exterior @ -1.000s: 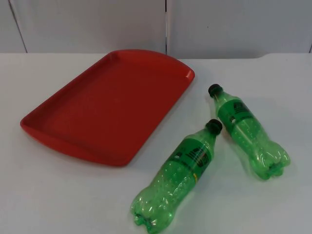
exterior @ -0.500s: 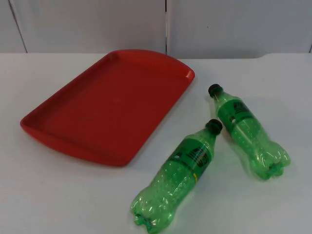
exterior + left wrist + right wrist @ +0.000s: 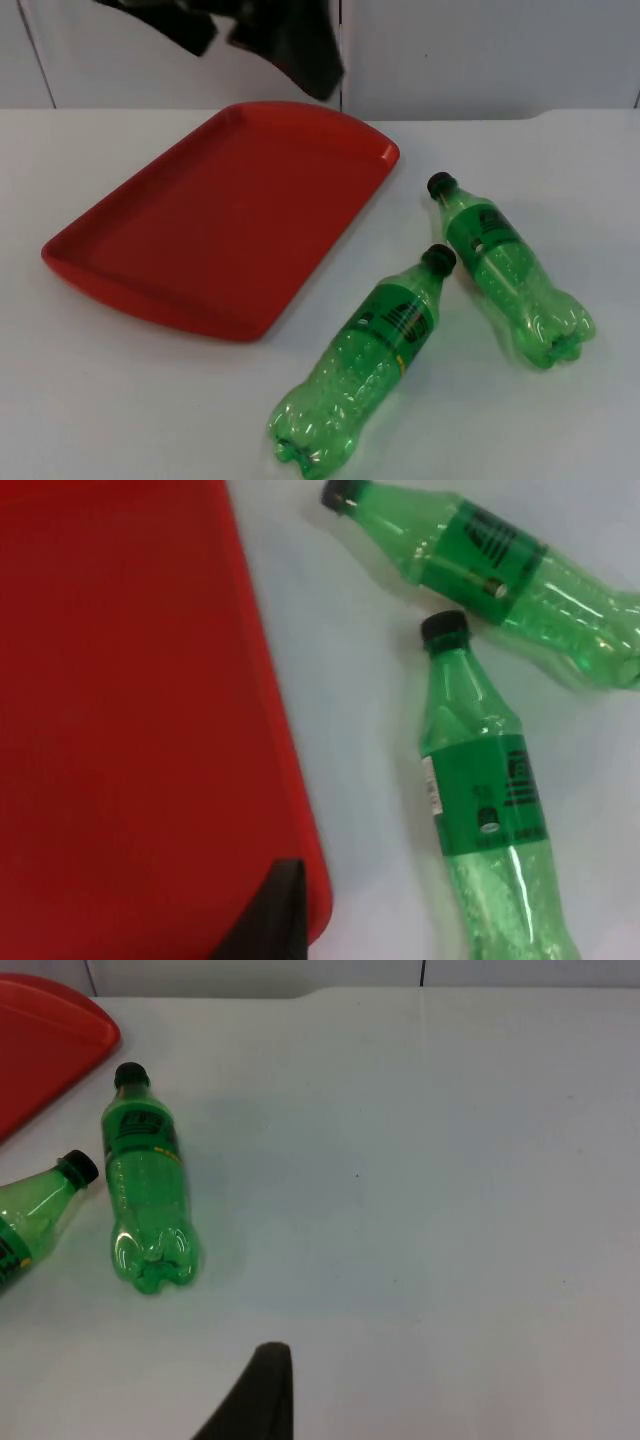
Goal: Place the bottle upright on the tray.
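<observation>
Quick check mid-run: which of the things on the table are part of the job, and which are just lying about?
Part of the job:
- red tray, nothing on it
- near green bottle, lying on its side
- far green bottle, also lying down
- left gripper, above the tray's far edge

Just there:
- white table
- grey partition wall

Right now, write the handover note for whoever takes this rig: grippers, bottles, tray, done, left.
Left gripper: above the far edge of the red tray, holding nothing.
Right gripper: over bare table right of the bottles, waiting; one fingertip in its wrist view.
Near bottle and far bottle: both lying on their sides on the white table, right of the tray, black caps pointing toward the wall; the near one's cap lies against the far one's side.
Done: nothing; no bottle on the tray.
Left: grasp a bottle, stand it upright on the tray.
</observation>
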